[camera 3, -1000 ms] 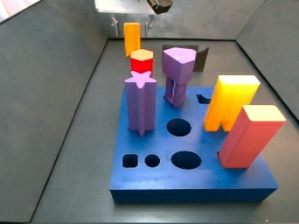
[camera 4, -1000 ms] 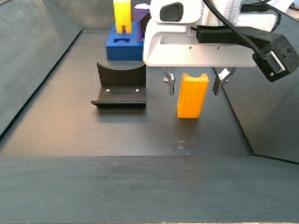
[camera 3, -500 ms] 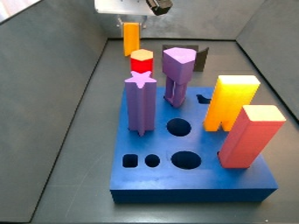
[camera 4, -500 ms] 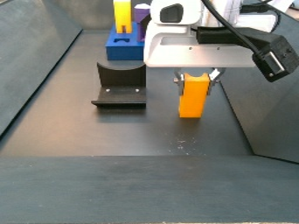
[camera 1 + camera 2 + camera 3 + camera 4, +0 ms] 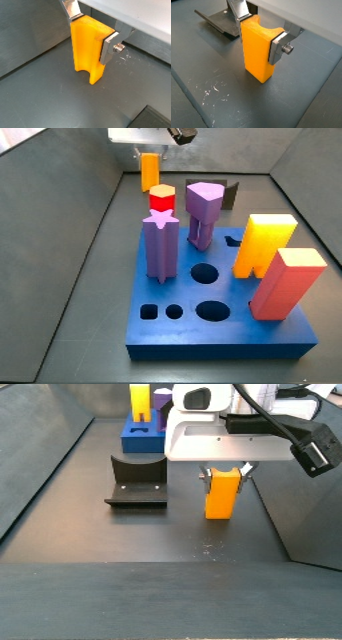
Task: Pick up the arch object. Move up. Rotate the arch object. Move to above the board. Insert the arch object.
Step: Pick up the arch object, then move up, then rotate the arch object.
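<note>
Over at the far end of the floor, well apart from the board (image 5: 221, 318), your hand (image 5: 261, 31) is clamped on the arch object (image 5: 259, 50): both wrist views show a silver finger (image 5: 110, 47) pressed flat against each side of the orange block near its top. So step one looks basically done, or at least the grip is on.

Whether it's actually off the ground yet, I can't tell. In a side view the arch object (image 5: 222, 492) stands upright with its base on or just above the dark floor, the fixture (image 5: 138, 481) sitting off at its 9 o'clock. In a wrist view you can see the arch notch at the lower end (image 5: 88, 50), so it's not rotated.

Everything else is left, I'd say: lift, rotate, carry over above the board, then insert. The board already has several tall blocks standing in it, plus open holes along the near edge, so you'll want decent height before travelling.
</note>
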